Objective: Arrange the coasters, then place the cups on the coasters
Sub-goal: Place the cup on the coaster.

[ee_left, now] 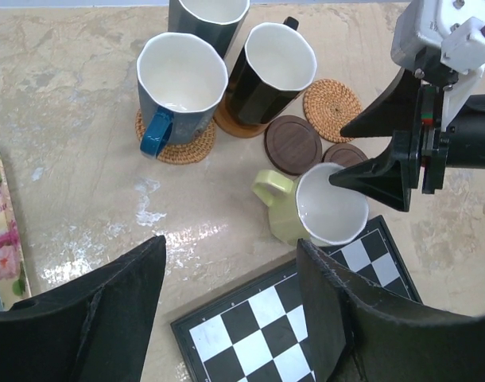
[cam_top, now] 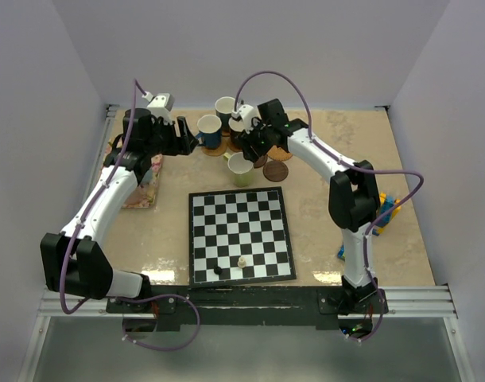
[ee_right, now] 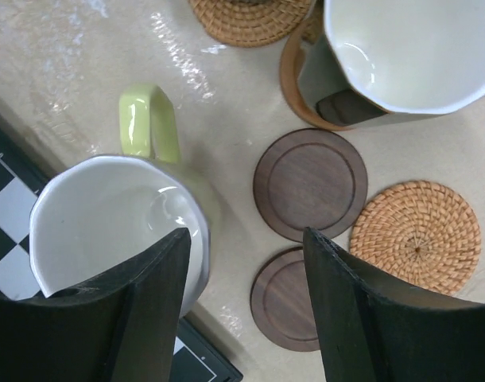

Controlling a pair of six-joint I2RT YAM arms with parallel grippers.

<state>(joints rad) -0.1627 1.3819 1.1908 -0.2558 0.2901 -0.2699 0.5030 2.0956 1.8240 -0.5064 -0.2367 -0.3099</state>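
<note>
A pale green cup (ee_right: 107,219) stands on bare table by the chessboard's back edge. My right gripper (ee_right: 246,263) hangs open just above it, one finger over the cup's rim and the other over two dark wooden coasters (ee_right: 310,185), (ee_right: 286,298). A woven coaster (ee_right: 417,235) lies bare beside them. The black cup (ee_left: 278,64) sits on a tan coaster (ee_left: 234,123). The blue cup (ee_left: 181,79) sits on a woven coaster (ee_left: 179,150). A dark cup (cam_top: 225,106) stands behind them. My left gripper (ee_left: 230,270) is open and holds nothing, hovering left of the cups.
The chessboard (cam_top: 241,235) lies mid-table with two pieces (cam_top: 217,269), (cam_top: 242,261) near its front edge. A floral cloth mat (cam_top: 143,187) lies under the left arm. Coloured blocks (cam_top: 386,211) sit at the right. Walls close in the back and both sides.
</note>
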